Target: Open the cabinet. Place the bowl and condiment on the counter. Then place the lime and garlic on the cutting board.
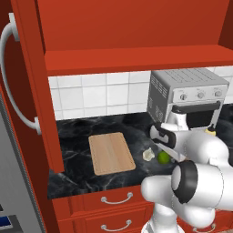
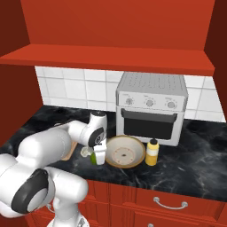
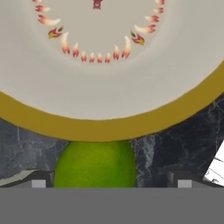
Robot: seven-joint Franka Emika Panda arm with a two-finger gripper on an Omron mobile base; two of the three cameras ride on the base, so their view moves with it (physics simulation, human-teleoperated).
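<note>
My gripper (image 2: 98, 160) is open and points down over the lime (image 3: 94, 164), which lies on the counter (image 3: 179, 144) between my fingertips (image 3: 39, 180), nearer the left one. The cream bowl (image 2: 125, 151) with its tan rim sits just beyond the lime. The yellow condiment (image 2: 152, 152) stands upright to the right of the bowl. The garlic (image 1: 148, 154) rests beside the lime (image 1: 163, 157), on its left. Further left lies the cutting board (image 1: 111, 154), bare. The cabinet door (image 1: 27, 91) stands swung open at the left.
A silver toaster oven (image 2: 150, 108) stands against the tiled wall behind the bowl and bottle. The cabinet shelf (image 1: 136, 59) hangs over the work area. Red drawers (image 1: 116, 199) run below the counter's front edge.
</note>
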